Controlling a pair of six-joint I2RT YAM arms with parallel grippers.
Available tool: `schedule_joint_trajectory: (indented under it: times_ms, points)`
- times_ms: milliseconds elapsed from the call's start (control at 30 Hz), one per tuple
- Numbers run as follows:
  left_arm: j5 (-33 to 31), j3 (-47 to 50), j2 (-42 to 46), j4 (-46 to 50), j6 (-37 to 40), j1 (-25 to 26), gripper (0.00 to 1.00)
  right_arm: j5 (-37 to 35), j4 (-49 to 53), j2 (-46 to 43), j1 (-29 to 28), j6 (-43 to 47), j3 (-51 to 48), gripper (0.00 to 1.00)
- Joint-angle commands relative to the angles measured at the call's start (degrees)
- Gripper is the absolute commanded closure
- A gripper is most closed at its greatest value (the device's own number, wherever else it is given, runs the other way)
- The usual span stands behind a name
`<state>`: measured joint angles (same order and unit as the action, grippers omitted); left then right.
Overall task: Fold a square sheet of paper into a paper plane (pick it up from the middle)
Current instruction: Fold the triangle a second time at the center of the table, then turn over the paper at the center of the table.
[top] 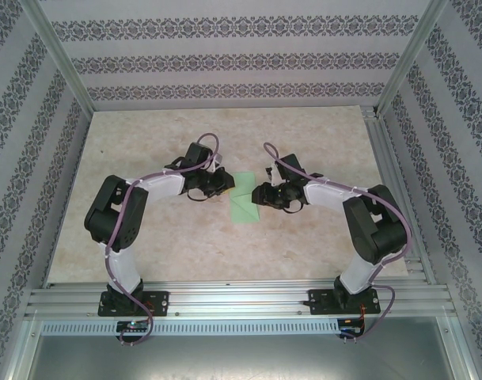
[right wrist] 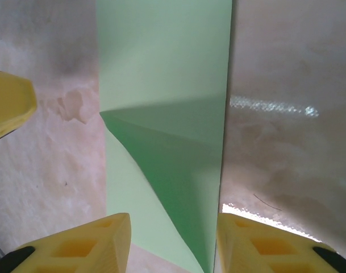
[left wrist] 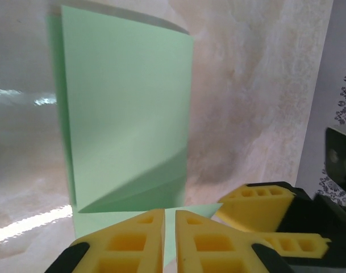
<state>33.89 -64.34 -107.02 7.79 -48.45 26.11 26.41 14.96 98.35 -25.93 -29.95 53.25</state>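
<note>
Marbled table [top: 304, 142] carried the paper [top: 244, 202], folded flat at the table's centre, where the right gripper [right wrist: 173, 227] hovered released astride it, probably to let the crease lie, and the left gripper [left wrist: 169, 239] sat nearly clenched over its edge, whether grasping I could not tell.

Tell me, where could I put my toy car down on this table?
The far half of the table, between the folded green paper and the patterned back wall, is bare. So is the near strip between the left arm base and right arm base. It's crowded in the middle, where the left hand and right hand meet at the paper.
</note>
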Motion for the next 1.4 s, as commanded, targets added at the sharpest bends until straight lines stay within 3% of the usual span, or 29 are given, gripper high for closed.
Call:
schedule_joint_trajectory:
  times_ms: [0,633,1133,1367]
  points:
    - [1.8,1.2,0.2,-2.7,-1.3,1.3,0.85,-0.4,-1.2,1.9,-0.8,0.3,-0.1,0.55]
    - [1.1,-1.0,-7.2,-0.9,-1.7,3.0,0.87,3.1,-5.5,5.4,-1.7,-0.8,-0.3,0.63]
    - [-1.7,-1.0,-7.8,2.3,-0.2,3.2,0.89,0.5,-4.8,6.4,-1.8,-1.9,0.0,0.61]
    - [-1.3,-0.3,-7.1,1.5,-0.5,3.2,0.89,1.2,-5.5,6.4,-2.0,-2.1,0.0,0.66]
